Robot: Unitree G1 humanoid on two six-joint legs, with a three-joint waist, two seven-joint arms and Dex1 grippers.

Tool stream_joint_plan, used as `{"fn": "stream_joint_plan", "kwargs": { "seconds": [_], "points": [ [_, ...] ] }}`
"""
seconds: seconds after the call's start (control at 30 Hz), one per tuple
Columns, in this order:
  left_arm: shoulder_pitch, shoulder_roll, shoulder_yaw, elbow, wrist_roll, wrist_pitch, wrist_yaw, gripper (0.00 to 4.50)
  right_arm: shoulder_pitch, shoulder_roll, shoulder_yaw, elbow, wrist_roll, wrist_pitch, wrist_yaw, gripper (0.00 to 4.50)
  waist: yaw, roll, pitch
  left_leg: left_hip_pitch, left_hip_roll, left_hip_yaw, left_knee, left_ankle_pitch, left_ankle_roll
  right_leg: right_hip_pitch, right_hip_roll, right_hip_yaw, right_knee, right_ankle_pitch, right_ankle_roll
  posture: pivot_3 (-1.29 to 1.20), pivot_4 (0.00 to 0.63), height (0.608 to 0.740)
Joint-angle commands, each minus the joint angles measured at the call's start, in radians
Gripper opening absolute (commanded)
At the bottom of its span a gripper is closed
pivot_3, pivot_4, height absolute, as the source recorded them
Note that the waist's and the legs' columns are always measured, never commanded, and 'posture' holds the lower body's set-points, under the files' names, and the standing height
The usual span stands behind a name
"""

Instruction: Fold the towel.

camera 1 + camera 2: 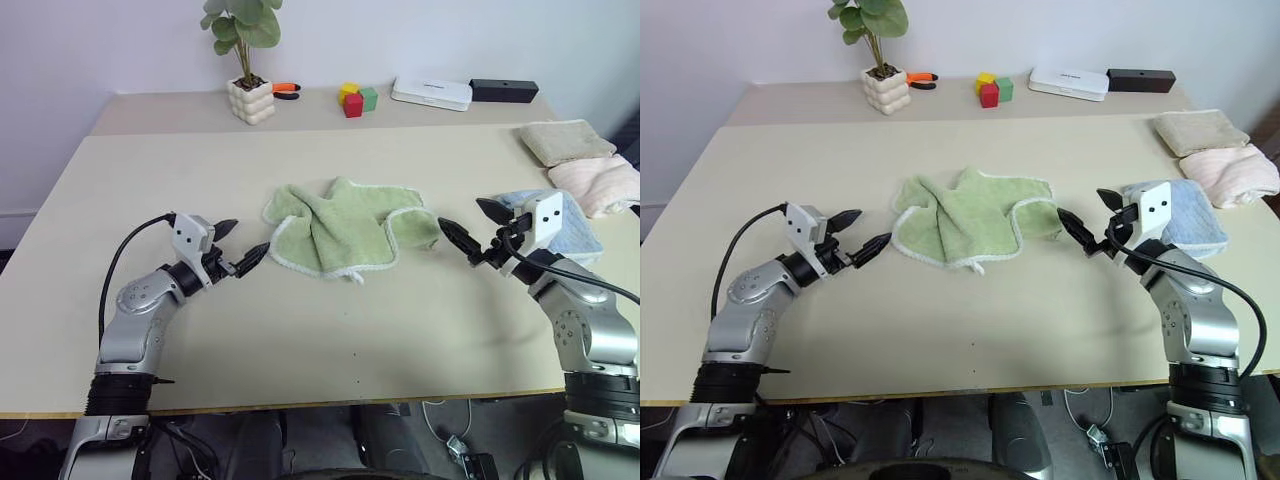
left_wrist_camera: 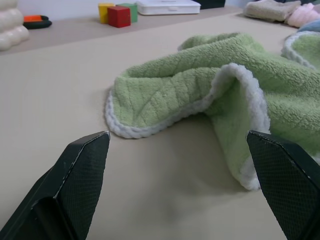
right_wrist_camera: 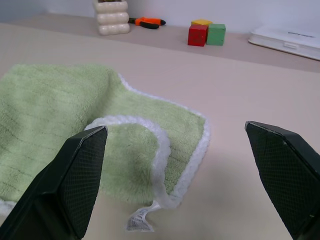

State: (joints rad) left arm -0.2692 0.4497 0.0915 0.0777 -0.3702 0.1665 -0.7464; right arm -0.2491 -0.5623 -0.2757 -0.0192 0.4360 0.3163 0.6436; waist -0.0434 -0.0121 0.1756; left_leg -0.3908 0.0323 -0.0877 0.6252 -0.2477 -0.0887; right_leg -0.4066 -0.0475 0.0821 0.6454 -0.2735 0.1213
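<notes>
A: While both arms hang level over the table (image 1: 300,360), where's the towel (image 1: 340,228)?
B: Mid-table, crumpled, green w/ whitish trim, folds bunched up at centre. Lies betw. the two grippers, neither touching it.
A: Left gripper (image 1: 240,252)?
B: Fingers spread wide, nothing in them, tips just beside the towel's near-left edge. Wrist view: rolled trim lies right ahead betw. the fingers.
A: Right gripper (image 1: 468,228)?
B: Same, fingers spread wide, empty, tips just beside the towel's right corner. A small tag (image 3: 139,220) sticks out at that corner.
A: Other cloth?
B: Blue towel (image 1: 1185,213) behind right gripper; beige towel (image 1: 565,141) and pink towel (image 1: 600,183) at far right edge.
</notes>
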Motion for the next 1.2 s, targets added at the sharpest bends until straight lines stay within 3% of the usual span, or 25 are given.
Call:
{"fn": "stream_joint_plan", "kwargs": {
  "seconds": [0.03, 0.33, 0.57, 0.8, 0.93, 1.07, 1.2],
  "points": [
    [-0.030, 0.010, -0.004, -0.004, 0.000, -0.017, -0.033, 4.47, -0.009, 0.010, -0.006, -0.059, 0.005, -0.022, -0.012, 4.50, 0.000, 0.000, 0.000, 0.000, 0.000, 0.000, 0.000, 0.000, 0.000, 0.000, 0.000, 0.000, 0.000, 0.000, 0.000, 0.00, 0.150, 0.740],
    [-0.018, 0.051, 0.036, -0.035, -0.072, 0.056, -0.134, 4.47, -0.021, 0.010, 0.005, -0.083, 0.004, -0.020, -0.024, 4.50, -0.001, 0.000, 0.000, 0.000, 0.000, 0.000, 0.000, 0.000, 0.000, 0.000, 0.000, 0.000, 0.000, 0.000, 0.000, 0.00, 0.150, 0.740],
    [0.045, 0.231, 0.219, -0.171, -0.349, 0.310, -0.272, 4.47, -0.066, -0.010, 0.034, -0.055, 0.019, -0.025, 0.047, 4.50, -0.008, 0.001, 0.001, 0.000, 0.000, 0.000, -0.001, 0.000, 0.000, -0.001, 0.000, 0.000, 0.000, 0.000, 0.000, 0.00, 0.150, 0.740],
    [0.068, 0.315, 0.233, -0.193, -0.310, 0.281, -0.315, 4.47, -0.077, -0.071, 0.040, -0.105, 0.041, -0.006, 0.158, 4.50, 0.004, 0.001, 0.002, 0.000, 0.000, 0.000, 0.000, 0.000, 0.000, 0.000, 0.000, 0.000, 0.000, -0.002, -0.003, 0.00, 0.150, 0.740],
    [0.025, 0.295, 0.198, -0.145, -0.257, 0.231, -0.305, 4.47, -0.078, -0.112, 0.037, -0.109, 0.045, -0.012, 0.202, 4.50, 0.001, 0.000, 0.003, 0.000, 0.000, 0.000, 0.000, 0.000, 0.000, 0.000, 0.000, 0.000, 0.000, -0.002, -0.003, 0.00, 0.150, 0.740],
    [0.021, 0.231, 0.129, -0.131, -0.177, 0.170, -0.250, 4.47, -0.069, -0.072, 0.049, -0.118, 0.033, -0.028, 0.153, 4.50, -0.004, 0.001, 0.003, 0.000, 0.000, 0.000, -0.001, 0.000, 0.000, -0.001, 0.000, 0.000, 0.000, -0.001, -0.001, 0.00, 0.150, 0.740],
    [0.010, 0.154, 0.098, -0.113, -0.189, 0.213, -0.195, 4.47, -0.045, -0.021, 0.062, -0.170, 0.025, -0.025, 0.099, 4.50, -0.001, 0.000, 0.003, 0.000, 0.000, 0.000, -0.001, 0.000, 0.000, -0.001, 0.000, 0.000, 0.000, 0.000, 0.000, 0.00, 0.150, 0.740]
  ]
}}
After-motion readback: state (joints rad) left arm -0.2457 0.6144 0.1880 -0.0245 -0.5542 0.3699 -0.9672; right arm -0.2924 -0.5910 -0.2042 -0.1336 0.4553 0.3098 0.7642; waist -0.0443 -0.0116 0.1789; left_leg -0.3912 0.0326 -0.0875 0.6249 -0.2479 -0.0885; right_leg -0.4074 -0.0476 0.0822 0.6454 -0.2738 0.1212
